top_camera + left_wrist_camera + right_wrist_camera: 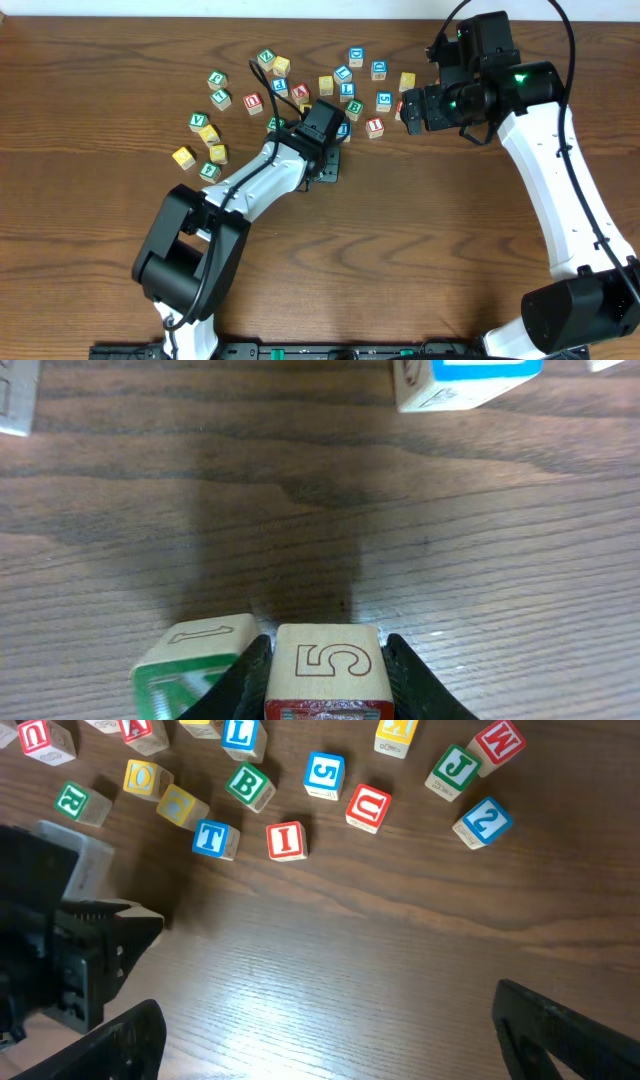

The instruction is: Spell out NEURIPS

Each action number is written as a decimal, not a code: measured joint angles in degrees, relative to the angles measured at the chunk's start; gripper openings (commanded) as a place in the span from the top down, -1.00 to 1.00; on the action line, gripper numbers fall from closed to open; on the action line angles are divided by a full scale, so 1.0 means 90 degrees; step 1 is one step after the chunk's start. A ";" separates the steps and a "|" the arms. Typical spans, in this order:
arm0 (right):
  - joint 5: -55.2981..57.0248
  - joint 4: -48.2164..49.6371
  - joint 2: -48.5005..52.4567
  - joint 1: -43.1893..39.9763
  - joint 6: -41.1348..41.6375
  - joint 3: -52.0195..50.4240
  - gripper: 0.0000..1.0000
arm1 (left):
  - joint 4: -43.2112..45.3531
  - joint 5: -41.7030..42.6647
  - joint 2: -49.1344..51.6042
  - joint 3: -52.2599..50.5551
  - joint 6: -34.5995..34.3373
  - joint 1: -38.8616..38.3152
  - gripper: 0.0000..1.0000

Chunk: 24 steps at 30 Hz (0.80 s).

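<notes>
1. Gripping one cube (325, 672), the left gripper (325, 650) has its jaws closed partway, with a dark finger (240, 685) against each side of it.
2. The held cube's facing side shows a 5, and a red edge shows along its bottom. Its letter cannot be told.
3. A green cube (190, 660) with a 1 on one face stands just beside the held cube, on the outer side of one finger.
4. Bare table (450, 560) lies ahead of the left gripper. A blue cube (465, 380) sits at the far edge of that view.
5. The right gripper (327, 998) hangs over bare wood to the right of the left gripper. Its jaws are spread wide and hold nothing.
6. The red I (286, 840) is the cube nearest the right gripper. It sits just beside a blue T (212, 838).
7. The red U (368, 807) lies a little farther out, to the right of the I and apart from it.
8. The B (247, 784), the blue 5 (323, 772), the J (455, 768) and the 2 (485, 820) lie beyond these, loosely scattered across the far part of the table.
</notes>
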 measured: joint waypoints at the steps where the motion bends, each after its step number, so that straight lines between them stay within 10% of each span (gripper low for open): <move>1: 0.0000 -0.0002 0.0000 0.0000 0.0000 0.0000 -0.99 | 0.0000 -0.0002 0.0019 0.0000 0.0000 0.0000 0.50; 24: 0.0000 -0.0019 0.0000 0.0000 0.0000 0.0000 -0.99 | 0.0005 -0.0002 0.0041 0.0000 -0.0019 0.0000 0.25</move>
